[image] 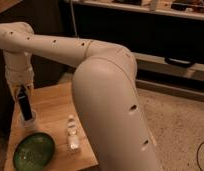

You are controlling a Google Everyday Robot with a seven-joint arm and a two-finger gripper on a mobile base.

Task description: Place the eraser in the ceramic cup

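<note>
A pale wooden surface [51, 106] stands at lower left, and the pincer [23, 100] hangs above its left rear part. A green plate [34, 152] lies near the front left corner. Just right of the plate, apart from it, is a clear plastic bottle [72, 135] that seems to lie on its side with its cap toward the back. To the right spreads a speckled floor [180, 125]. Behind runs a dark shelf unit [145, 30] with a light ledge [160, 62].

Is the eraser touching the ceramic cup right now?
Cannot tell. In the camera view the eraser overlaps the ceramic cup at its rim, the gripper just above them; neither contact nor gap shows plainly.
</note>
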